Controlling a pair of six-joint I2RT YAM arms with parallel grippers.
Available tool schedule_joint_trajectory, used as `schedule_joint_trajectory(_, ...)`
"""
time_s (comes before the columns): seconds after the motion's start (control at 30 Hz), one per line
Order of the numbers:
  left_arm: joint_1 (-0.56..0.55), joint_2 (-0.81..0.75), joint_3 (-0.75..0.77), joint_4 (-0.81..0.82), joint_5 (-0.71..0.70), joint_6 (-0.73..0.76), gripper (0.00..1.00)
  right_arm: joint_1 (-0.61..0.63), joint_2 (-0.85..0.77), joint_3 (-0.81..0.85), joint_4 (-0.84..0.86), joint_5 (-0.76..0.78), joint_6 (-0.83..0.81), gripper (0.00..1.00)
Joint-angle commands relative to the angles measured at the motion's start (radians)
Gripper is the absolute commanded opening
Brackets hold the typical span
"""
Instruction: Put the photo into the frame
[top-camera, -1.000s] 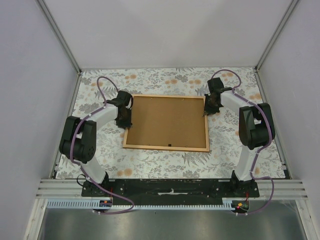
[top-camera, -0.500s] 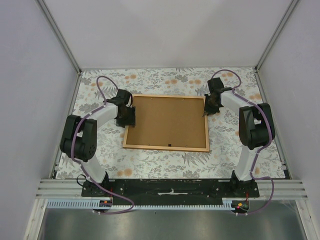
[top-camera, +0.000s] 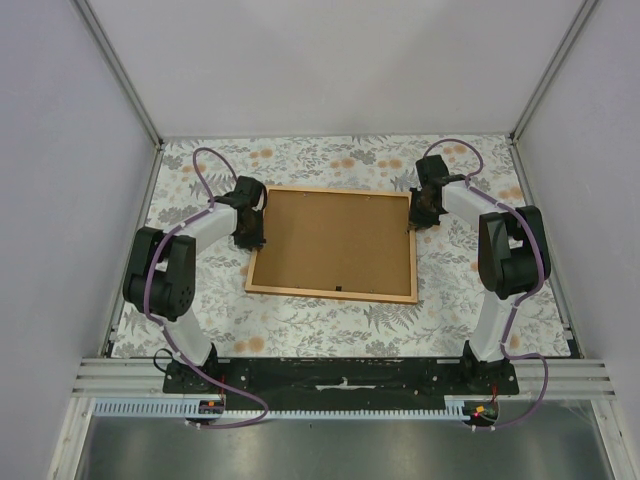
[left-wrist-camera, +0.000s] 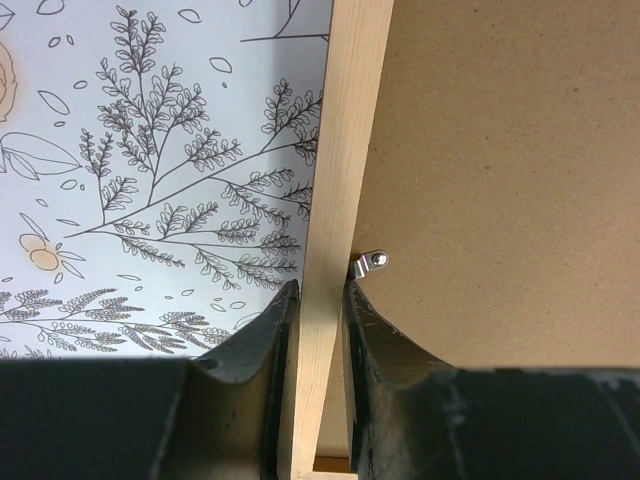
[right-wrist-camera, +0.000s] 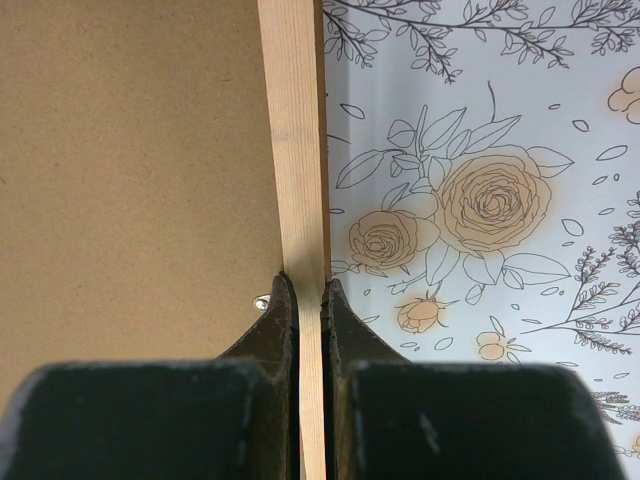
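Note:
The frame (top-camera: 330, 293) lies face down on the flowered tablecloth, with a brown backing board (top-camera: 335, 240) filling it. My left gripper (top-camera: 250, 232) is shut on the frame's left rail (left-wrist-camera: 345, 150), one finger on each side, beside a small metal clip (left-wrist-camera: 372, 263). At the opposite side my right gripper (top-camera: 424, 210) is shut on the right rail (right-wrist-camera: 297, 130), near another clip (right-wrist-camera: 262, 302). The photo is hidden from every view.
The flowered tablecloth (top-camera: 320, 160) covers the table. Grey walls and metal posts close in the left, right and back sides. Both arm bases stand on the black bar (top-camera: 340, 375) at the near edge.
My left gripper opened over the left rail and closed on it again. The frame's left end has shifted slightly away from me. The right gripper has kept its grip.

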Motion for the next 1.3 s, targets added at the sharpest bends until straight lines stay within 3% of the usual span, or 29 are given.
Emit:
schedule_joint_trajectory(0.0, 0.01, 0.039, -0.004, 0.001, -0.083, -0.012, 0.25, -0.006, -0.028, 0.005, 0.004, -0.006, 0.02, 0.0)
schedule_joint_trajectory(0.2, 0.011, 0.05, -0.005, 0.049, -0.037, -0.047, 0.21, -0.006, -0.03, 0.005, 0.004, -0.009, 0.019, 0.0)
schedule_joint_trajectory(0.33, 0.013, 0.041, -0.045, 0.168, 0.066, -0.127, 0.18, -0.008, -0.031, 0.001, 0.004, -0.015, 0.019, 0.0)
schedule_joint_trajectory(0.5, 0.013, 0.044, -0.073, 0.223, 0.004, -0.221, 0.17, -0.008, -0.039, -0.005, 0.007, -0.015, 0.017, 0.0)
schedule_joint_trajectory(0.7, 0.016, -0.015, -0.026, 0.205, -0.03, -0.153, 0.44, -0.008, -0.028, 0.001, 0.007, -0.011, 0.019, 0.0)
schedule_joint_trajectory(0.83, 0.014, -0.096, 0.011, 0.158, -0.052, -0.064, 0.7, -0.008, -0.025, 0.011, 0.004, -0.006, 0.022, 0.0)
schedule_joint_trajectory(0.9, -0.003, -0.142, 0.028, 0.141, -0.029, -0.003, 0.77, -0.008, -0.025, 0.024, -0.005, -0.006, 0.022, 0.0)
schedule_joint_trajectory(1.07, -0.192, -0.217, 0.048, 0.092, 0.039, 0.136, 0.79, -0.009, -0.025, 0.065, -0.031, -0.015, 0.025, 0.0)
schedule_joint_trajectory(1.27, -0.492, -0.191, 0.068, 0.145, 0.08, 0.195, 0.71, -0.009, -0.042, 0.094, -0.068, -0.014, 0.02, 0.0)
